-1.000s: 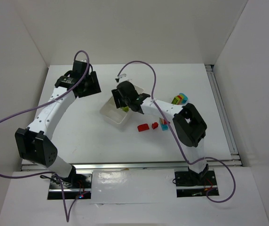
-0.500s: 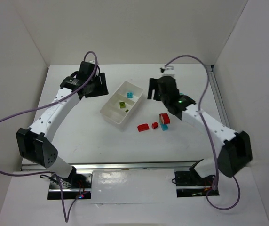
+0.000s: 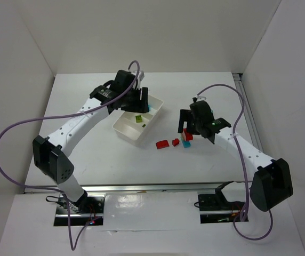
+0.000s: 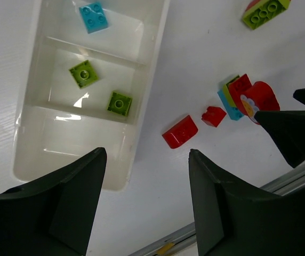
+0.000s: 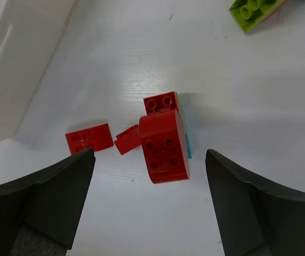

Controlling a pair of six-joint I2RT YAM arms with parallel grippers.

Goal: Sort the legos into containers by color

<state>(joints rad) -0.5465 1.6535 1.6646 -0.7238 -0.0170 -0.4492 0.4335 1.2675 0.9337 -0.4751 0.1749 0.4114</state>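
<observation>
right gripper [image 5: 148,154] jaws spread wide, holding nothing | red stack [image 5: 163,143] on cyan, table-level between them | small red piece [image 5: 127,141] touching it, red brick [image 5: 88,137] just left | lime brick [image 5: 253,10] top right | tray [image 5: 14,69] at left edge

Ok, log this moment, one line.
left claw open over tray | right claw open above red bricks | sorted: cyan brick, two green bricks

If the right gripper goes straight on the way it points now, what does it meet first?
The right gripper would likely meet the large red plastic brick centred between its open fingers; depth is unclear.
</observation>
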